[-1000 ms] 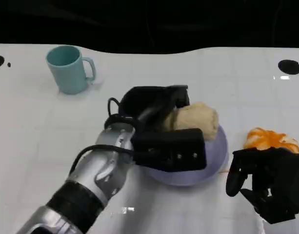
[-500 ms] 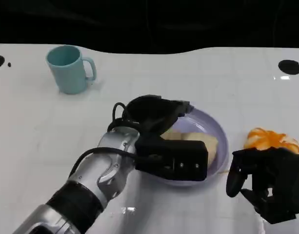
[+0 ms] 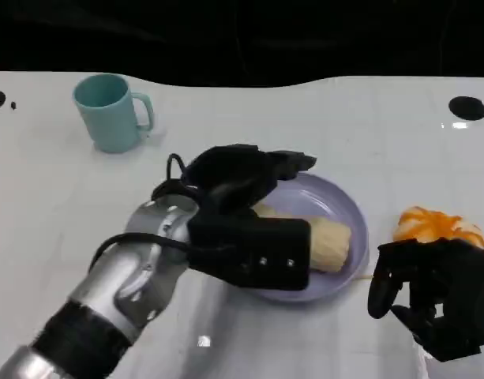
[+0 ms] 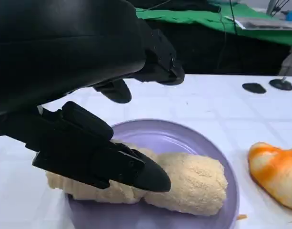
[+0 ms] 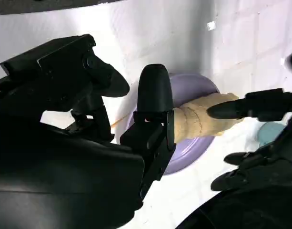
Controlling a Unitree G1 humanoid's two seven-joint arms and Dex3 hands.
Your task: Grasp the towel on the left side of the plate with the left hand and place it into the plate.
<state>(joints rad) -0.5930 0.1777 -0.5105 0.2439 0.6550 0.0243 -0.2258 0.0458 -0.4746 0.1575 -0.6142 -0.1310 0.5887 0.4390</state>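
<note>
Towel, head view: a rolled cream towel is seen lying inside the lilac plate, its near end hidden behind the left hand.
Left hand, head view: the left hand is held over the plate's left side, fingers spread apart with nothing gripped between them; a black block on the wrist covers part of the plate.
Right hand, head view: the right hand is seen at the lower right, low over the tabletop, fingers loosely curled; whether anything is held cannot be told.
Surface, head view: a white tabletop with faint grid lines is shown, dark behind its far edge; a teal mug stands at the far left, an orange cloth lies right of the plate, and black round marks sit near the edges.
Towel, left wrist view: the towel is seen resting on the plate, with the fingers above it and parted.
Room, left wrist view: a green-covered surface is seen beyond the tabletop, and the orange cloth lies beside the plate.
Right wrist view: the towel is seen on the plate; the right hand's fingers are apart, nothing seen between them.
</note>
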